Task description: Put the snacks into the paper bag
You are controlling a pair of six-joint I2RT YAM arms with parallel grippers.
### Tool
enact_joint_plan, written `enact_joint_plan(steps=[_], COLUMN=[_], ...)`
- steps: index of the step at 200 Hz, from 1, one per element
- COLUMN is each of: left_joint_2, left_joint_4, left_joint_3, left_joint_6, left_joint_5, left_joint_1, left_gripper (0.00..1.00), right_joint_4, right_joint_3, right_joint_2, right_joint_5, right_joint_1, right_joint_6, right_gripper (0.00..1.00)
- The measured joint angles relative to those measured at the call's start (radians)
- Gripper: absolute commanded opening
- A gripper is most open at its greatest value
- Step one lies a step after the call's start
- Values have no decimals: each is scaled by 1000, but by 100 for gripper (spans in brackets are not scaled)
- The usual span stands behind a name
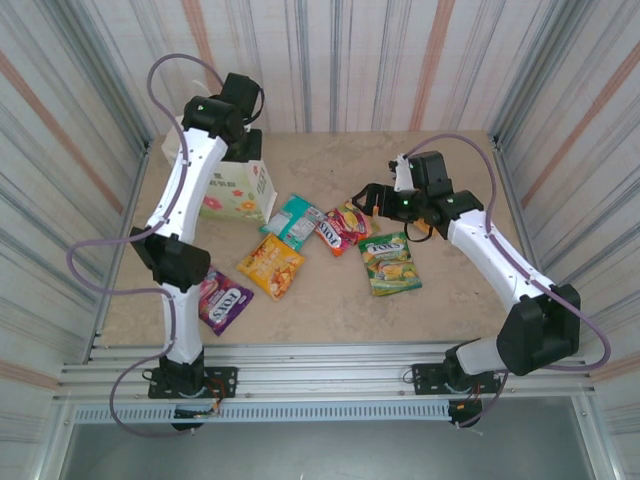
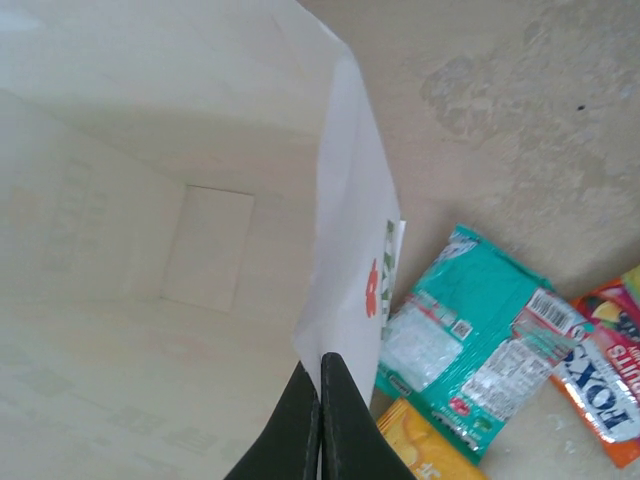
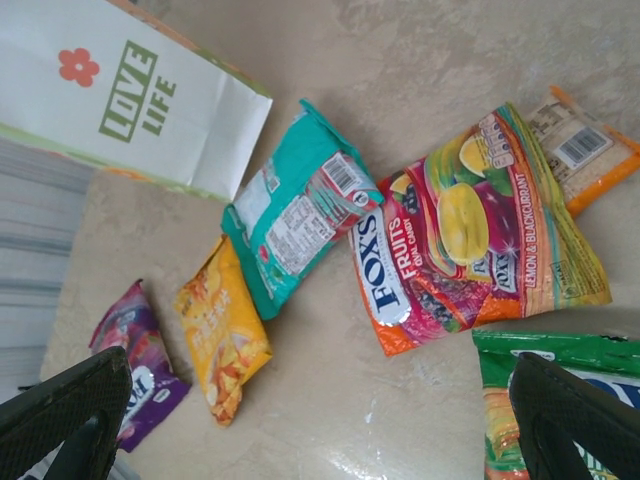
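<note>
The left end effector [image 2: 319, 368] is clenched on the rim of the paper bag [image 1: 240, 192], which stands toward the far left corner of the surface [image 1: 450, 300]. Pinching one wall this way seems meant to steady the bag and hold its mouth spread for loading. From the left wrist the bag's inside is bare down to its folded bottom, so no snack is in it yet. All six lie flat on the surface: the teal packet [image 3: 290, 215] just beside the bag, the red packet [image 3: 470, 240] next to it and overlapping the orange packet [image 3: 590, 150], the yellow-orange packet [image 1: 271, 266] and green packet [image 1: 390, 262] nearer the middle, and the purple packet [image 1: 222, 300] toward the near left edge. The right end effector [image 3: 320, 410] hangs released, jaws wide, above the red and green packets, probably lining up a first pick.
</note>
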Motion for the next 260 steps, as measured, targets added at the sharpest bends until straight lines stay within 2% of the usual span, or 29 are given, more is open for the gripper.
enact_joint_plan(steps=[75, 127, 141, 174, 186, 209, 260], left_joint_2=[-39, -118, -129, -143, -150, -164, -199], left_joint_4=[-69, -91, -92, -86, -84, -84, -84], left_joint_3=[-112, -203, -221, -256, -267, -288, -292], left_joint_6=[45, 44, 41, 24, 18, 7, -14], left_joint_5=[-111, -111, -109, -91, -80, -61, -50], left_joint_1=[0, -1, -3, -10, -15, -23, -40], left_gripper=[0, 0, 4, 6, 9, 30, 44], right_joint_4=[0, 1, 1, 1, 1, 1, -2], right_joint_3=[0, 0, 0, 0, 0, 0, -1], right_joint_2=[0, 0, 0, 0, 0, 0, -10], right_joint_5=[16, 22, 23, 23, 23, 24, 39], right_joint_1=[18, 25, 27, 29, 31, 31, 31], right_joint_6=[0, 0, 0, 0, 0, 0, 0], right_gripper=[99, 99, 99, 99, 99, 99, 99])
